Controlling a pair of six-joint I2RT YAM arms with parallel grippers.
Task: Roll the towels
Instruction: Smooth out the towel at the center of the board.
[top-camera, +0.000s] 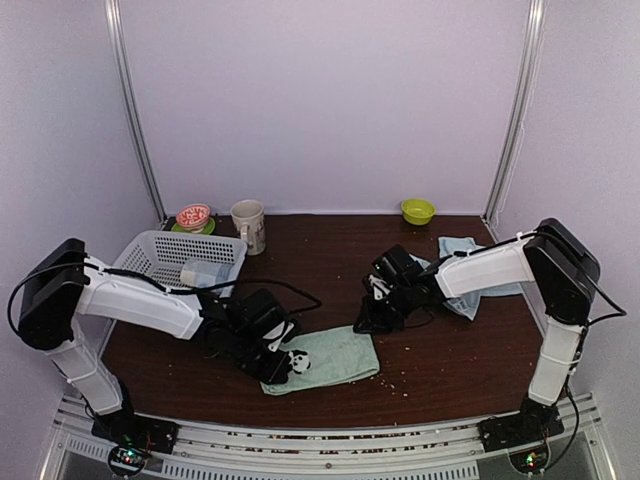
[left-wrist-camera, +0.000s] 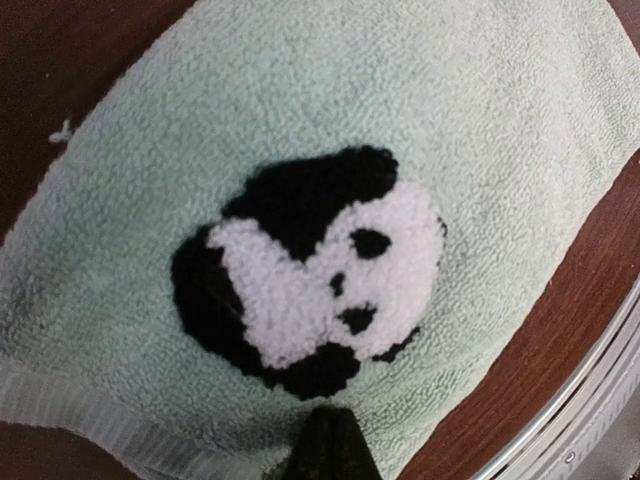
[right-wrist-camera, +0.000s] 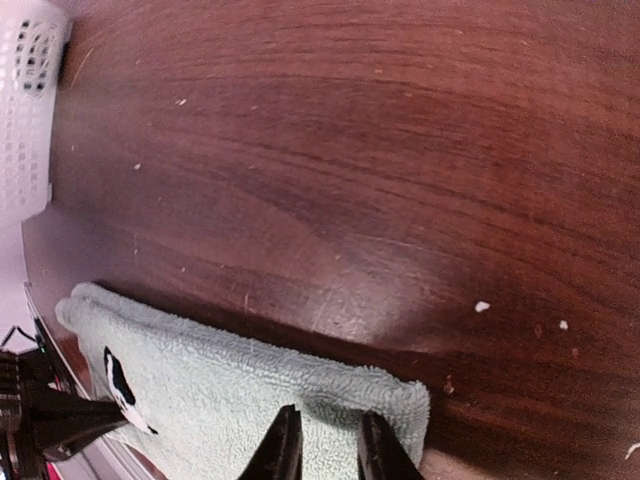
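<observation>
Left arm (top-camera: 140, 300) runs low from its base at left, forearm angled in toward centre, wrist dropped so the left gripper (left-wrist-camera: 325, 442) sits on the near-left end of the mint towel (top-camera: 335, 357), just beside the panda patch (left-wrist-camera: 310, 270). Its fingers are pressed together into one dark tip at the towel's hem. They touch the cloth, but I can't tell if any of it is caught between them. Right arm (top-camera: 490, 268) has its upper link standing up from the base at right, elbow high near the right wall, white forearm reaching left and down across the table (top-camera: 450, 345), wrist pitched down. The right gripper (right-wrist-camera: 328, 420) is at the towel's far-right corner, fingers drawn in to a narrow gap with the thick folded edge between them, but it's not clamped on that corner. The mint towel lies flat as a wide folded strip, centre of the table near the front edge, long side roughly left-right, patch face up at the left end. The blue towel (top-camera: 458, 247) is rumpled at back right, partly under the right forearm, well apart from the mint one. The basket (top-camera: 150, 250) is at back left behind the left forearm, with a pale bundle (top-camera: 205, 270) inside, too small to ID.
</observation>
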